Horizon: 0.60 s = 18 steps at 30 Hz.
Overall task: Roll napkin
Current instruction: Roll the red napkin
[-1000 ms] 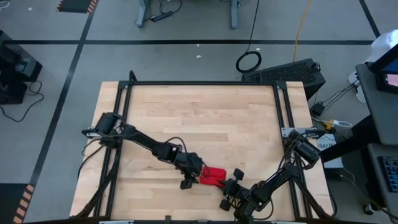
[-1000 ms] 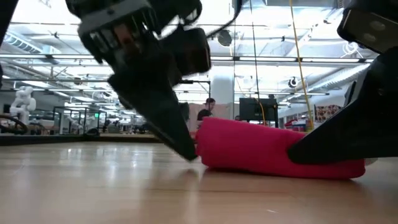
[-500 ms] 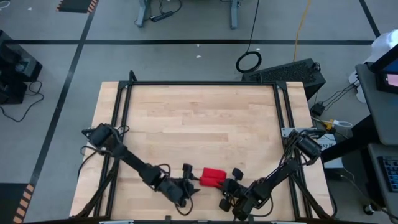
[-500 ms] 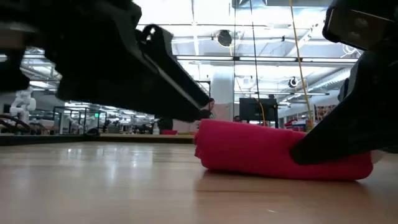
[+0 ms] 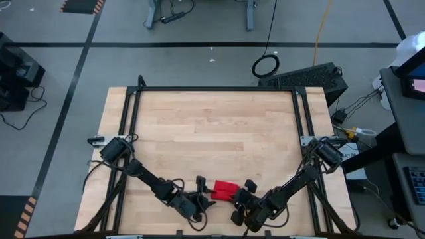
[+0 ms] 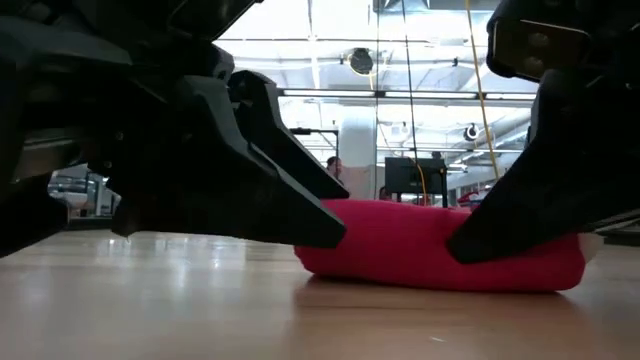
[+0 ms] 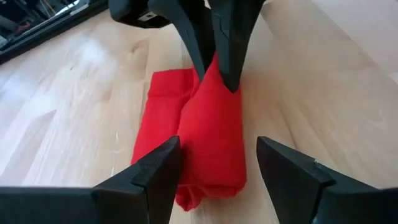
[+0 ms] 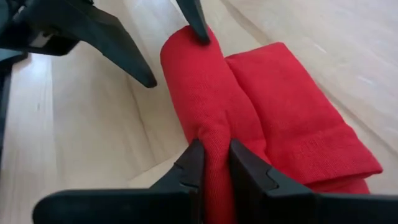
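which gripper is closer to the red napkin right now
Right. The right gripper is pinched shut on the napkin's rolled end. The left gripper is open at the opposite end, its fingers straddling the roll without gripping it.

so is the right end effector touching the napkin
Touching: the right wrist view shows the right end effector pinching a ridge of the napkin.

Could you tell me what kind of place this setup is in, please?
Probably a robotics lab or workshop hall: the wooden table sits in a black frame on a grey floor with taped lines, and beyond it are workstations with monitors under an open industrial ceiling.
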Each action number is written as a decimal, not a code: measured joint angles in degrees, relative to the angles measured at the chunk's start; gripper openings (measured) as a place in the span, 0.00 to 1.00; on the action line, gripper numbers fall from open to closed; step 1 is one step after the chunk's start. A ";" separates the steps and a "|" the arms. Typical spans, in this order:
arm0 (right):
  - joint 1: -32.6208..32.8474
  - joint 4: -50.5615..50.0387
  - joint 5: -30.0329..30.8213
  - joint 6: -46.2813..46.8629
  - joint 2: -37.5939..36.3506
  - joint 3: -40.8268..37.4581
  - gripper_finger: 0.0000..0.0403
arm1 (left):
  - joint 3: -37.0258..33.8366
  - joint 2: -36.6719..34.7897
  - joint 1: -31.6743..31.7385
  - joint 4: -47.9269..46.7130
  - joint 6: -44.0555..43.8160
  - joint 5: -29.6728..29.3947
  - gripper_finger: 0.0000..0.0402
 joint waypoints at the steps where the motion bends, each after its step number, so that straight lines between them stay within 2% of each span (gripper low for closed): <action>1: -0.16 0.41 -0.08 0.00 0.00 -0.01 0.10 | 0.00 0.02 -0.04 -0.04 0.28 0.06 0.54; 11: -0.91 2.06 -2.30 -0.11 -0.28 -0.05 0.10 | 0.00 0.01 1.56 -0.94 1.27 6.34 0.52; 15: -0.91 2.38 -2.37 -0.06 -0.58 -0.05 0.11 | 0.04 0.02 2.44 -2.28 -0.09 8.18 0.43; 18: -0.99 2.72 -2.37 -0.11 -0.92 -0.05 0.11 | 0.04 0.00 2.94 -2.25 -0.13 9.75 0.32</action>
